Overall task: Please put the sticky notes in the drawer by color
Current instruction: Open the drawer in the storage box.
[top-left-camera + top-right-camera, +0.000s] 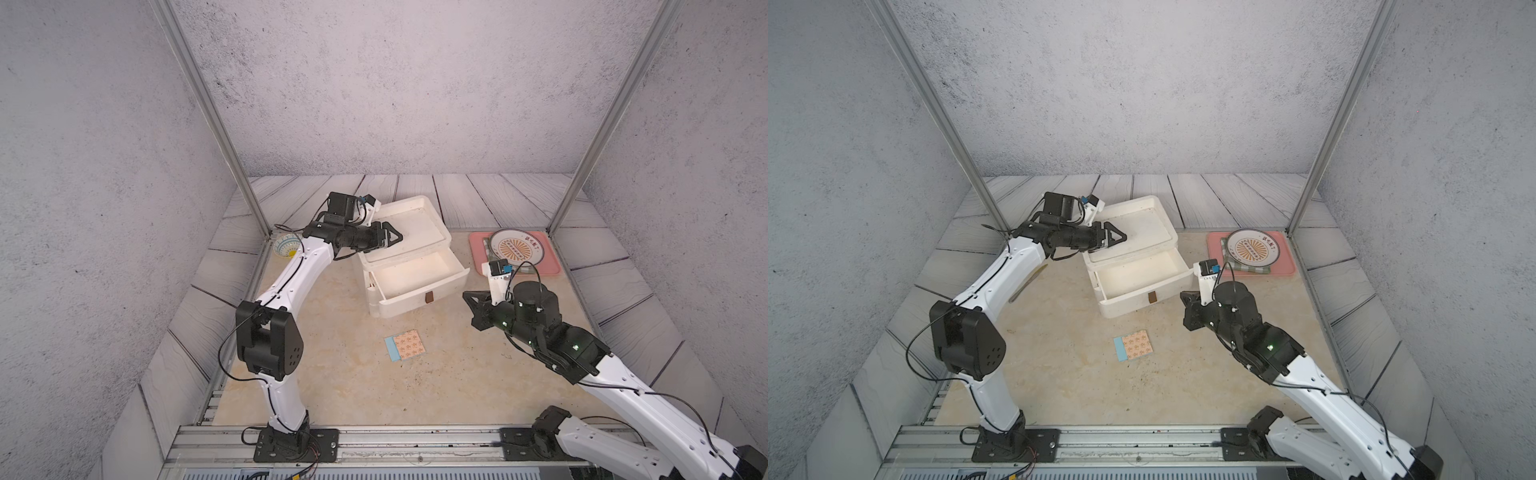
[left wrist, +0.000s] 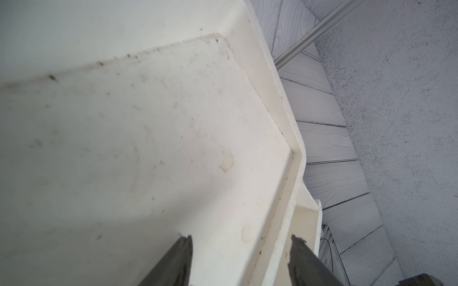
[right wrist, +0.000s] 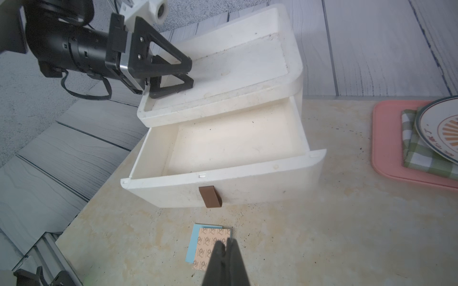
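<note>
Two sticky notes [image 1: 406,345] [image 1: 1136,345] [image 3: 204,245], an orange-patterned one on top of a light blue one, lie flat on the table in front of the drawer [image 1: 411,302] [image 1: 1129,302] [image 3: 247,188]. The white cabinet has one drawer pulled out, with nothing inside and its brown tab handle facing front. My left gripper [image 1: 397,237] [image 1: 1121,239] [image 2: 241,239] [image 3: 191,74] is open, low over the cabinet's rimmed top [image 2: 267,81], holding nothing. My right gripper [image 1: 465,296] [image 1: 1183,296] [image 3: 224,241] is shut and holds nothing. It hangs above the table to the right of the open drawer.
A pink tray [image 1: 478,253] [image 1: 1214,249] [image 3: 386,148] at the back right carries a green checked cloth and a plate [image 1: 515,247]. A small patterned bowl [image 1: 286,245] sits behind my left arm. Metal posts stand at the back corners; a rail runs along the front.
</note>
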You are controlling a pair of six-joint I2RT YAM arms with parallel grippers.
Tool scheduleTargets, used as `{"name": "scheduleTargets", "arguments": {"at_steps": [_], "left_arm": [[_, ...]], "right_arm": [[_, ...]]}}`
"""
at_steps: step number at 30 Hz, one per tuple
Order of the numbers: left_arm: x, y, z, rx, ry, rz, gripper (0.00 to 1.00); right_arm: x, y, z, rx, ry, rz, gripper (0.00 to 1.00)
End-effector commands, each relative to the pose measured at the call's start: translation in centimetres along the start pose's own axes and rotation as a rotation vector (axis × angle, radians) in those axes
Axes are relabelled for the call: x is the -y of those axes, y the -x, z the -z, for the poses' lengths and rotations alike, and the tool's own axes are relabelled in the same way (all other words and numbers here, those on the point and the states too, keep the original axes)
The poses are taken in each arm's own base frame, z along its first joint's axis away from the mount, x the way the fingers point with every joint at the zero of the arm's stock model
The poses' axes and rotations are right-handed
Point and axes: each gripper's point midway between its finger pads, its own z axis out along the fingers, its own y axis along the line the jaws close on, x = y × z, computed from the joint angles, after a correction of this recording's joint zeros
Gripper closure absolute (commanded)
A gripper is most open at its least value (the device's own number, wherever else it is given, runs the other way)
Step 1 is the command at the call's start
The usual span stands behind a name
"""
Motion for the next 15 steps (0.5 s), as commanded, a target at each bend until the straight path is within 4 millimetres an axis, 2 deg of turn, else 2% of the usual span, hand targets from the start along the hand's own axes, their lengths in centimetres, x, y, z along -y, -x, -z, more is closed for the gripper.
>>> {"name": "scheduleTargets", "arguments": {"at_steps": [1,2,3,5,7,11,15], "left_arm": [[-4.8,-4.6,-1.4,-0.147,0.135,0.144,0.33],[-4.8,-4.6,-1.3,-0.146,0.135,0.141,0.33],[-4.7,-4.6,-1.3,-0.145,0.134,0.138,0.33],[-4.7,-4.6,-1.3,-0.145,0.136,0.134,0.33],[-4.8,-4.7,-1.3,-0.147,0.141,0.132,0.33],[-4.6,-4.7,-1.3,-0.149,0.132,0.135,0.33],[-4.4,-4.5,-1.1,-0.143,0.132,0.129,0.33]], "right_arm": [[0.4,-1.7,-1.1,-0.066,-0.011,-0.028,1.00],[0.1,-2.3,-1.9,-0.096,0.011,-0.041,0.94],[-0.3,-2.9,-2.8,-0.128,0.032,-0.052,0.81],[-0.9,-3.7,-4.3,-0.178,0.061,-0.073,0.65],[-1.3,-4.0,-5.6,-0.210,0.072,-0.082,0.57],[-2.1,-4.6,-8.1,-0.259,0.103,-0.083,0.52],[-2.1,-4.4,-9.7,-0.256,0.094,-0.061,0.49]]}}
